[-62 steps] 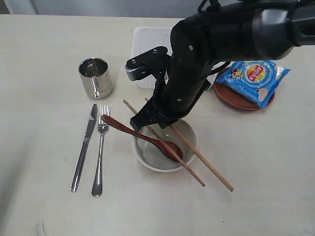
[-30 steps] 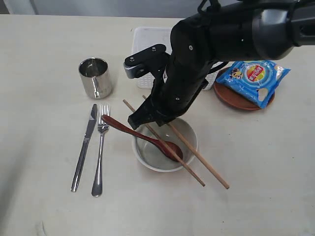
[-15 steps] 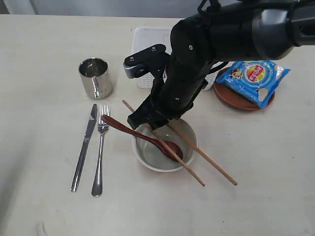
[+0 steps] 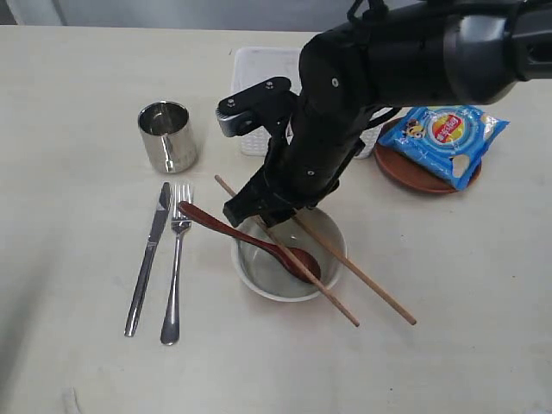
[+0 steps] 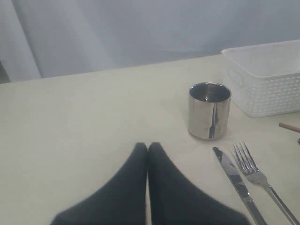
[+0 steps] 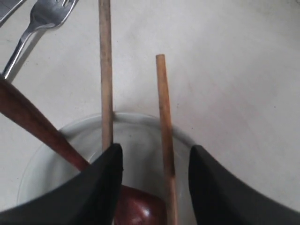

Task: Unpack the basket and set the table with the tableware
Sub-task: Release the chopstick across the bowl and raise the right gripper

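Two chopsticks (image 4: 373, 291), one bowl (image 4: 257, 291), spoon (image 4: 231, 230), fork (image 4: 176, 263), knife (image 4: 147, 263), cup (image 4: 167, 138), basket (image 4: 255, 74), plate (image 4: 404, 171), chips bag (image 4: 448, 138)

My right arm (image 4: 388, 65): bulky glossy black, pale screws (image 4: 333, 84), looping black cables (image 4: 362, 10). My left gripper (image 5: 147, 146): two matte black wedges.

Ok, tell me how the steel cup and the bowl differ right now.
The steel cup is shiny metal; the bowl is matte off-white. The cup is narrower with straight walls, the bowl wider and lower. The cup stands alone; the bowl holds the spoon's head, and two chopsticks lie across its rim. Both stand upright on the table, outside the basket.
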Robot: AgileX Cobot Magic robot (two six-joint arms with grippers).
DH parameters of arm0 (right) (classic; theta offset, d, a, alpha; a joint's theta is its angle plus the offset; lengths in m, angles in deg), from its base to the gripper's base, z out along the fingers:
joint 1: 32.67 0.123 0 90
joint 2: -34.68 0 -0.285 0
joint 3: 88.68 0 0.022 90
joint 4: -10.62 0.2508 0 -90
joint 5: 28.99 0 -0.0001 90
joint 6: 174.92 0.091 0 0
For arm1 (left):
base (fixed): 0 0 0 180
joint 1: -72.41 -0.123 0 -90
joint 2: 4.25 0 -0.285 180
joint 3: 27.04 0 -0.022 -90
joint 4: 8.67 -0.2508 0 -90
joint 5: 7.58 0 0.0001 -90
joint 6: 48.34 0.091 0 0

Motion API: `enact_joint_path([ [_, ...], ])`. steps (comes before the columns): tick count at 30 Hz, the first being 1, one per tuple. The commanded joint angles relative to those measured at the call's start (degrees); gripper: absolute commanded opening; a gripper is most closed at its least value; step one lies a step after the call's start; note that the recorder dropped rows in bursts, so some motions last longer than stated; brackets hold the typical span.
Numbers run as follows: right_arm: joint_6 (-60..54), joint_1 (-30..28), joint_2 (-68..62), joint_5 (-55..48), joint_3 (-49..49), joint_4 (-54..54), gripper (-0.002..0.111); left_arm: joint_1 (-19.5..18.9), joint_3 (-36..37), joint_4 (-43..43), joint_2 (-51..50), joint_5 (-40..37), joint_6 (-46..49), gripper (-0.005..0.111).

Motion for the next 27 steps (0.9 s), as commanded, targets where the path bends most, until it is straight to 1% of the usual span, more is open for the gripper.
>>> enact_joint_path([
  [1, -0.73, -0.02, 3.13, -0.64, -0.04, -0.14, 0.044, -0.01, 0.1, -0.3, 0.15, 0.45, -0.2, 0.0],
  [4, -0.73, -0.02, 5.47, -2.0, -0.04, -0.56, 0.044, -0.01, 0.1, -0.3, 0.15, 0.45, -0.2, 0.0],
  [9, 1.44, -0.02, 9.04, -7.81, -0.04, -1.9, 0.044, -0.01, 0.1, -0.3, 0.15, 0.45, -0.2, 0.0],
  [14, 3.85, -0.02, 10.39, -21.05, -0.04, -5.93, 0.044, -0.01, 0.1, -0.3, 0.15, 0.45, -0.2, 0.0],
  [16, 3.85, -0.02, 11.47, -23.97, -0.31, -5.93, 0.044, -0.01, 0.1, -0.3, 0.15, 0.45, -0.2, 0.0],
  [19, 3.85, -0.02, 14.72, -23.95, -2.67, -5.93, 0.044, -0.01, 0.1, -0.3, 0.15, 0.45, -0.2, 0.0],
  [22, 3.85, -0.02, 19.52, -23.33, -7.26, -6.19, 0.044, -0.01, 0.1, -0.3, 0.15, 0.45, -0.2, 0.0],
  [27, 3.85, -0.02, 27.53, -13.69, -19.5, -5.36, 0.044, -0.01, 0.1, -0.3, 0.15, 0.45, -0.2, 0.0],
])
